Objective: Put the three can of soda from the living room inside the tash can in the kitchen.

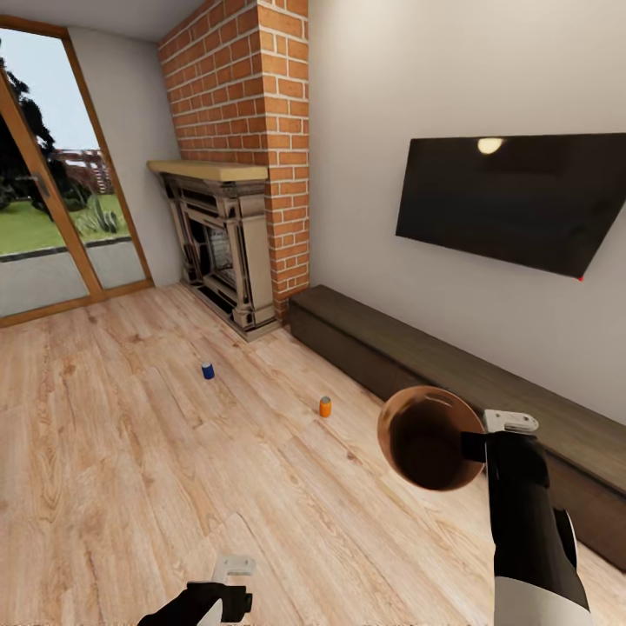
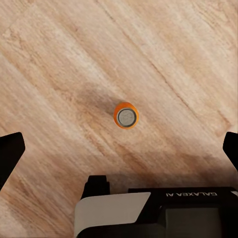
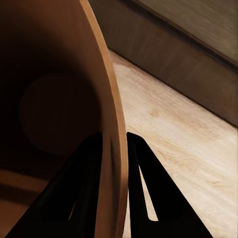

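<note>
Two soda cans stand on the wooden floor: a dark blue can [image 1: 208,370] in front of the fireplace and an orange can [image 1: 325,406] nearer the bench. In the left wrist view another orange can [image 2: 126,115] stands upright on the floor, straight below my left gripper [image 2: 121,146], whose fingers are spread wide apart and clear of it. That left gripper [image 1: 228,578] hangs low at the picture's near edge. My right gripper [image 1: 474,445] is shut on the rim of the trash can [image 1: 432,437], held tilted with its brown inside facing me; its fingers [image 3: 91,183] pinch the bin's wall [image 3: 106,99].
A brick fireplace [image 1: 228,235] stands at the back, with a glass door [image 1: 52,217] to its left. A long low dark bench [image 1: 452,374] runs along the right wall under the TV [image 1: 517,200]. Open wooden floor [image 1: 113,452] stretches around the cans.
</note>
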Motion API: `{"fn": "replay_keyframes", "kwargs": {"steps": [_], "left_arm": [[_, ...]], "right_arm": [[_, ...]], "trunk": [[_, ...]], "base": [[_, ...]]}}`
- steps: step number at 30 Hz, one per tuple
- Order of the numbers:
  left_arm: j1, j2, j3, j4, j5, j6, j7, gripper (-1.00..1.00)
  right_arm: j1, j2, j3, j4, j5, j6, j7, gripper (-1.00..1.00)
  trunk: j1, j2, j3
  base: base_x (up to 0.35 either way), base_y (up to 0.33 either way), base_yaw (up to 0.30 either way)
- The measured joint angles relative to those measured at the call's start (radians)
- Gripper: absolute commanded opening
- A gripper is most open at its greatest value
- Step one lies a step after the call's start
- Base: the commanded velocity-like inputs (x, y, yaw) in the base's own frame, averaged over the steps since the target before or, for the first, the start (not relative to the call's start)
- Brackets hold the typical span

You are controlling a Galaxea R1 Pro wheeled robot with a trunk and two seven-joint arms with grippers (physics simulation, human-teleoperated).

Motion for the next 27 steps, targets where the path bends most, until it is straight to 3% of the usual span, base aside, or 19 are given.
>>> {"fn": "replay_keyframes", "kwargs": {"steps": [20,27], "left_arm": [[0.0,-0.002,0.006,0.005,0.001,0.004,0.002,1.0],[-0.009,-0.008,0.001,-0.034,-0.002,0.059,0.011,1.0]], "right_arm": [[0.0,0.0,0.0,0.0,0.005,0.0,-0.001,-1.0],[0.0,0.0,0.001,0.0,0.004,0.0,0.0,-1.0]], "trunk": [[0.0,0.0,-0.031],[0.0,0.0,-0.042]], "base": [[0.003,0.0,0.0],[0.0,0.0,0.0]]}}
